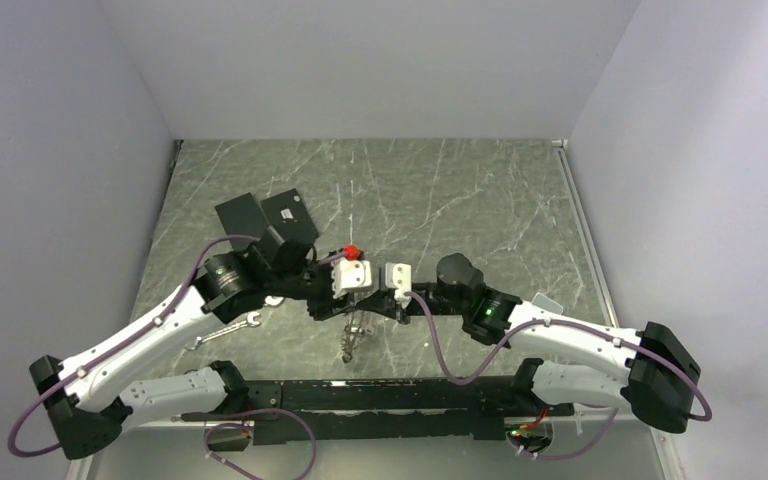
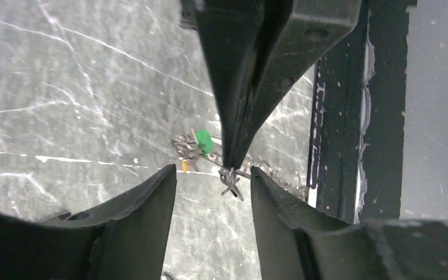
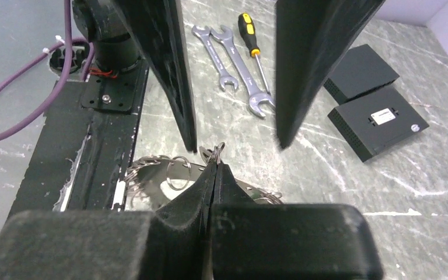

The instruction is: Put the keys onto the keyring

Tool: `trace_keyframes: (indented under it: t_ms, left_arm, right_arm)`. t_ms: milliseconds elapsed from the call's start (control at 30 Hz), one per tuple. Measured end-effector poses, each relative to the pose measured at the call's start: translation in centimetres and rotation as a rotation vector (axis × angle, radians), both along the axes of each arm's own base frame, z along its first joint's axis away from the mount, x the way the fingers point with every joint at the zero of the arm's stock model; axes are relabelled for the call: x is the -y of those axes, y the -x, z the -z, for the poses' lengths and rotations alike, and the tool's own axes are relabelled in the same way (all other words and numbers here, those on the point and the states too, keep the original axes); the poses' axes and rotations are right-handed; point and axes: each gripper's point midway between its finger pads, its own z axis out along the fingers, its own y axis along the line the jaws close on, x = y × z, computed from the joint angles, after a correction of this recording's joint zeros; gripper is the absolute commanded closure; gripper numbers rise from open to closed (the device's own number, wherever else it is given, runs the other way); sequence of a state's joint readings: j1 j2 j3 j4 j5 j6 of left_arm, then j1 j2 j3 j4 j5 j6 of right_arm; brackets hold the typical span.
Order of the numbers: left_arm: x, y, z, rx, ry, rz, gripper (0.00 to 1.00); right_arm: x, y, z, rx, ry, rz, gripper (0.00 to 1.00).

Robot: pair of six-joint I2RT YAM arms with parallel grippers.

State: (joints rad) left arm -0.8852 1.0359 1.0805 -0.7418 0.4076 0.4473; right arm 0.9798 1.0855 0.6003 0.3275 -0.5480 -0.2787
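Right gripper (image 3: 214, 168): pinching keyring (image 3: 216, 153) at twelve o'clock.
Left gripper (image 2: 213, 174): parted, empty.
Keyring handling: likely light, thin, slippery; hold the rim.

Keyring (image 3: 216, 151) nipped in the right pincer (image 3: 214, 166), chain (image 3: 143, 169) and green tag (image 2: 204, 141) hanging above the counter (image 2: 64, 87) beside tiny keys (image 2: 185, 150).

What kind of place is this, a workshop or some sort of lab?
Probably a robot test bench in a lab: plain white walls box in a marble-patterned table, the left arm and right arm are bolted at its near edge, and wrenches and a screwdriver lie on it.
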Motion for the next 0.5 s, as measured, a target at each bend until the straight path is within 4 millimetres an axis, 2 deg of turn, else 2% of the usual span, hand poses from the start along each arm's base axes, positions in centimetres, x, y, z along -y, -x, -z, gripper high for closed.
trace_keyframes:
  t_ms: [67, 167, 300, 367, 500]
  left_arm:
    - [-0.2, -0.2, -1.1, 0.035, 0.041, -0.025, 0.42]
    - [-1.0, -0.2, -2.6, 0.08, 0.086, -0.059, 0.48]
    - [-1.9, 0.0, -3.9, 0.113, 0.128, -0.094, 0.49]
    - [-2.2, 0.1, -3.9, 0.114, 0.138, -0.11, 0.49]
    - [-2.5, 0.4, -2.4, 0.087, 0.137, -0.13, 0.52]
  right_arm:
    - [0.2, 0.0, 0.6, -0.007, 0.0, 0.013, 1.0]
    - [0.5, 0.0, 0.7, -0.006, -0.012, 0.029, 1.0]
    - [1.0, -0.1, -1.2, 0.043, -0.086, 0.048, 1.0]
    - [1.3, 0.1, -2.3, 0.07, -0.128, 0.048, 1.0]
    - [1.7, 0.5, -4.2, 0.115, -0.195, 0.041, 1.0]
